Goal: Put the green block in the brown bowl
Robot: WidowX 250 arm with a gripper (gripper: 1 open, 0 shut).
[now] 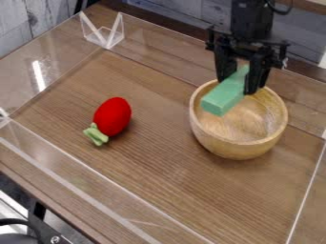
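A: Where is the green block (227,93) in the camera view?

B: Up in the air over the brown bowl (238,141), above the bowl's far-left part. The gripper (245,76) has its dark fingers (220,69) clamped on the block's upper end, one on each side.

A: Which way does it point?

B: It hangs tilted. The long axis runs from the upper right, where it is pinched, down to the lower left, and the low end sits over the bowl's left rim. It is not touching the wood, as far as I can tell.

A: What is it made of?

B: A flat, plain, matte bar, light green, with square edges. The bowl is round, light-brown wood with a thick rim and visible grain inside.

A: Anything else there?

B: A red ball-like object (112,115) with a small green stub (95,136) lies well to the left of the bowl, on a dark wood-grain tabletop (166,176). Clear plastic walls (51,57) ring the surface.

A: Any writing or labels?

B: None that I can read.
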